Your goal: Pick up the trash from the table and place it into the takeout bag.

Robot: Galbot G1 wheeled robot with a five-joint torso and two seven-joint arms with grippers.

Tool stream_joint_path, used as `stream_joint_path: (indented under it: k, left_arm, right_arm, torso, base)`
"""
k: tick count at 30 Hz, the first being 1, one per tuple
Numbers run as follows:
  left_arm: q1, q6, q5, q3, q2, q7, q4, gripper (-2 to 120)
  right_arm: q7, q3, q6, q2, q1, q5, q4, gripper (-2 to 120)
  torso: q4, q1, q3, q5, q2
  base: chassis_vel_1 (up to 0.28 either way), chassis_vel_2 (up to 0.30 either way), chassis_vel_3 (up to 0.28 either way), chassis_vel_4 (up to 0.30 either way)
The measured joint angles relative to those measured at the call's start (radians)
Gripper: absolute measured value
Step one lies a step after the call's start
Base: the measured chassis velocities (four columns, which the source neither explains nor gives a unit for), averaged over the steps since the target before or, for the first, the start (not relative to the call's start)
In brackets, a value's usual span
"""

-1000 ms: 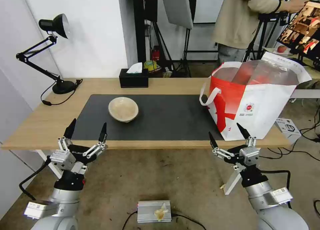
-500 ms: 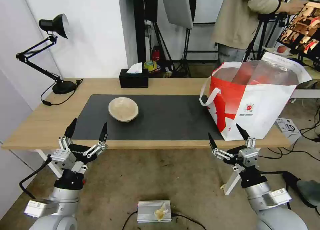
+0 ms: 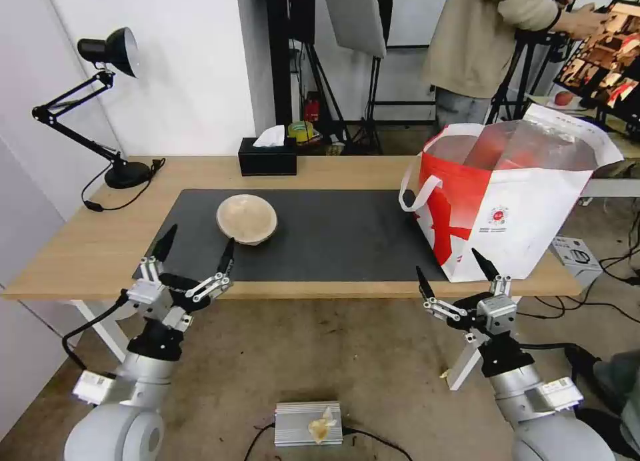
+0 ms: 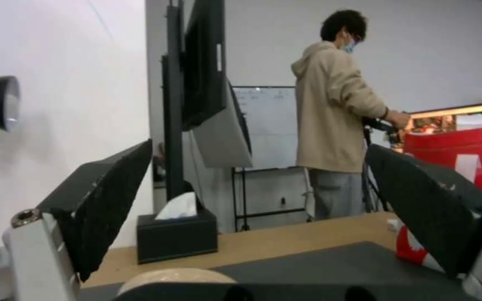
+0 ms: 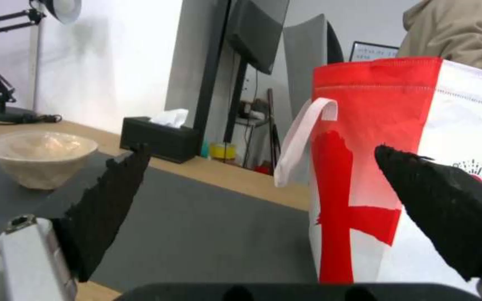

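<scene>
the beige bowl (image 3: 247,218) sits upright on the dark mat (image 3: 333,237), toward the mat's left half and its far edge, well apart from everything else on it. from the right wrist view the bowl (image 5: 39,156) looks empty apart from a pale lining. the mat lies along the middle of the table (image 3: 80,247), a long light-wood top. the bag (image 3: 513,197) stands upright at the table's right end, its near corner on the mat's right edge, its mouth open with silver lining showing and a white strap (image 3: 417,194) hanging down its red side toward the bowl. the left gripper (image 3: 195,251) hangs at the table's near edge, in front of the mat's left corner and just short of the bowl, with its two black fingers spread wide and nothing between them; in the left wrist view the bowl's rim (image 4: 174,276) shows low between those fingers. the right gripper (image 3: 453,271) sits below and in front of the table's near edge, just before the bag's lower left corner, its fingers also spread wide and holding nothing. a black tissue box (image 3: 268,155) stands at the table's far edge behind the bowl, and a black desk lamp (image 3: 107,51) rises from the far left corner. whether anything lies inside the bag cannot be told from here.
</scene>
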Motion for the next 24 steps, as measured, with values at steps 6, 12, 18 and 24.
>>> stream_joint_path:
  k: [6,12,18,24]
  left_arm:
    - [-0.057,0.019,-0.015,0.062,0.103,-0.022,0.047,100]
    - [-0.111,0.024,-0.021,0.114,0.194,-0.043,0.089,100]
    - [-0.186,0.038,-0.032,0.186,0.309,-0.057,0.141,100]
    - [-0.265,0.038,-0.031,0.252,0.391,-0.076,0.203,100]
  right_arm:
    - [0.000,0.000,0.000,0.000,0.000,0.000,0.000,100]
    - [0.001,0.000,0.000,0.000,0.000,0.001,0.000,100]
    - [0.001,0.000,0.000,0.000,0.000,0.001,0.000,100]
    - [0.001,0.000,0.000,0.000,0.000,0.001,0.000,100]
  torso:
    - [0.0000,0.000,0.000,0.0000,0.000]
    - [0.0000,0.000,0.000,-0.0001,0.000]
    - [0.0000,0.000,0.000,0.0001,0.000]
    - [-0.0001,0.000,0.000,-0.0001,0.000]
  base:
    - [0.000,0.000,0.000,0.000]
    - [0.000,0.000,0.000,0.000]
    - [0.000,0.000,0.000,0.000]
    - [0.000,0.000,0.000,0.000]
